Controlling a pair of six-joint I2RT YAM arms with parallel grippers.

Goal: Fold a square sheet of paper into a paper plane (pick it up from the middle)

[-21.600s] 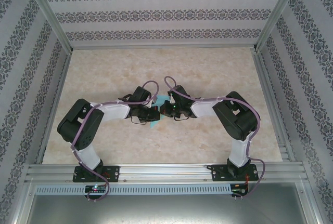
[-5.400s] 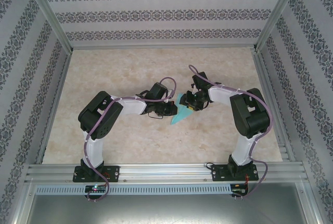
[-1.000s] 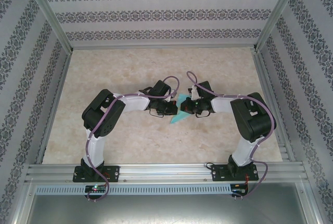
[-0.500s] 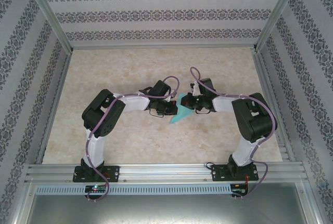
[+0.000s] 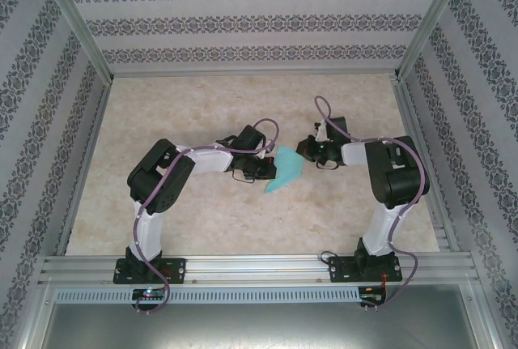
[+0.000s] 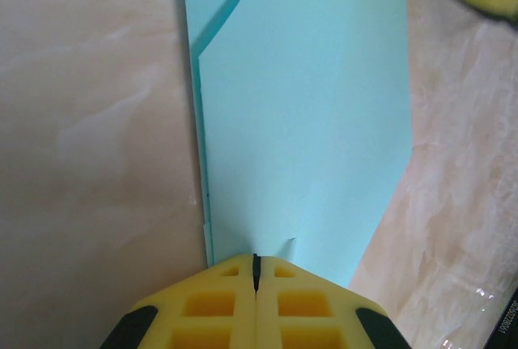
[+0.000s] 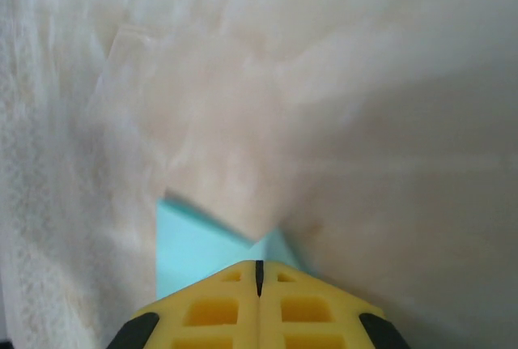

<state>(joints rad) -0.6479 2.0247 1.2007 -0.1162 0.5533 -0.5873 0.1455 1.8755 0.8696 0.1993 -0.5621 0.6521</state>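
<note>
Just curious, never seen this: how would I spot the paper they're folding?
Look at the middle of the marble-patterned table, between the left gripper and right gripper. The paper lies there, partly folded to a point. It is the one teal thing on the beige top.

At 6 o'clock, the right gripper (image 7: 257, 268), of yellow plastic with square recesses and black corners; fingers pressed flat together, a thin dark seam between them. Just past the tips, toward 7 o'clock of centre, a teal-turquoise sheet of thin paper (image 7: 190, 245), lying flat; a darker raised edge along its far side, a small point peeking out just right of the seam; contact with the tips not clear. All around, from 9 through 12 to 3 o'clock, a beige marble-patterned tabletop (image 7: 364, 122), blurred, paler at 9 o'clock.
</note>
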